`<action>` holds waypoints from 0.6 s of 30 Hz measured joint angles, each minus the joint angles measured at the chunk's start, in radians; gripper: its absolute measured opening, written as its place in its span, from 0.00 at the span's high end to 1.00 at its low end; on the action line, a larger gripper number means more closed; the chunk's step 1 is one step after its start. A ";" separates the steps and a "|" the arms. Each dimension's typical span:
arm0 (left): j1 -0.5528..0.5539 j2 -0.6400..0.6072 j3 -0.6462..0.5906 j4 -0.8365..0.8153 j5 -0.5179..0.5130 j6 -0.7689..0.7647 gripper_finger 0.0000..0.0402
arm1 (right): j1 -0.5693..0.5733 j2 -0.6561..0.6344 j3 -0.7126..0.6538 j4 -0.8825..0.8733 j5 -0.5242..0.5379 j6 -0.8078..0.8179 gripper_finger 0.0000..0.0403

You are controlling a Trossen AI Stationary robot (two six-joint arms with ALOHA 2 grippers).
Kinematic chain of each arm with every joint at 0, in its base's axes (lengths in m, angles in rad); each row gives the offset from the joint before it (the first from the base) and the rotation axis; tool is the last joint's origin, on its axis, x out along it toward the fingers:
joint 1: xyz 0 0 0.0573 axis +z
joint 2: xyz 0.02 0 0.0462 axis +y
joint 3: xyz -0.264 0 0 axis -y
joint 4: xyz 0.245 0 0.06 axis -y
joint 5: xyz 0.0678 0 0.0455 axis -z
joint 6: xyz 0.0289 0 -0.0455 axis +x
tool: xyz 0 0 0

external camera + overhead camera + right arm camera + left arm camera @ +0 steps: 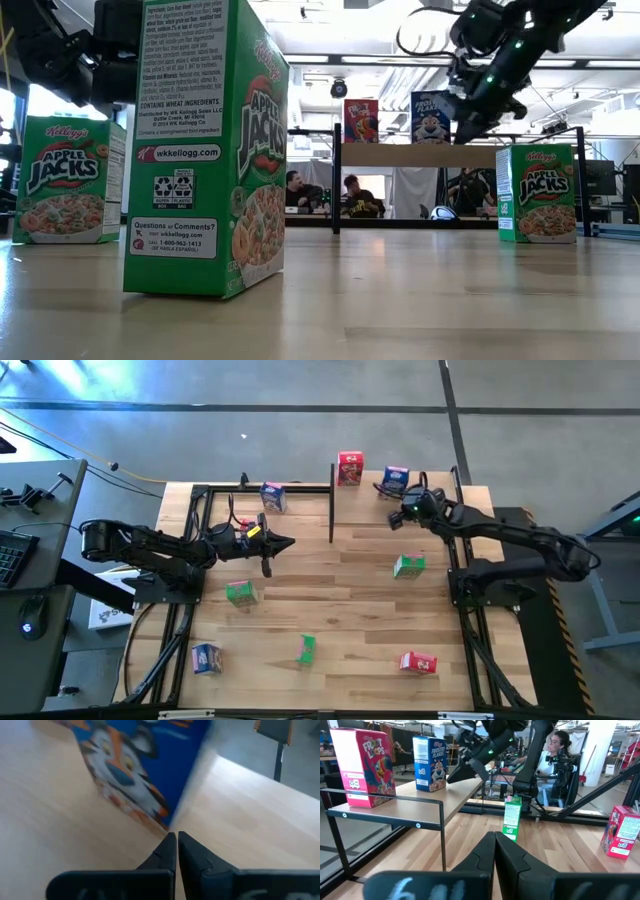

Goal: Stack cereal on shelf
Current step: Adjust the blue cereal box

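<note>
The shelf [300, 488] stands at the far edge of the counter [340, 590]. Two boxes are upright on it: a red box [350, 468] and a blue box [395, 480] at the right end. A second blue box [273, 497] appears near the shelf's left end; whether it rests on the board cannot be told. The remaining cereal is spread over the counter: green boxes [408, 566], [240, 593] and [306, 649], a red box [418, 662] and a blue box [206, 658] near the front edge.

The right gripper [408, 512] sits just beside the blue box on the shelf. Its fingers [167, 851] are pressed together with nothing between them, and the box face shows in the upper left-centre part of the right wrist view, beyond the tips.

Risks from this position:
- Closed fingers this close to a standing box can knock it over or push it off the board during any sideways or forward travel
- A falling blue box could strike the red box next to it
- The shelf posts lie in the arm's likely withdrawal path

The left gripper [268, 546] waits over the counter centre-left, fingers [492, 855] shut and empty. Contact with the nearest green box is the only hazard on that side, judged low
</note>
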 joint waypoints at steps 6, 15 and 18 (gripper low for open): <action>0.000 0.000 0.000 0.000 0.000 0.001 1.00 | 0.000 0.085 0.001 0.098 -0.008 -0.011 1.00; 0.000 0.000 0.000 -0.001 0.000 0.001 1.00 | -0.004 0.117 0.003 0.161 0.061 -0.056 1.00; 0.000 0.000 0.000 -0.001 0.000 0.001 1.00 | -0.020 0.109 0.003 0.173 0.074 -0.052 1.00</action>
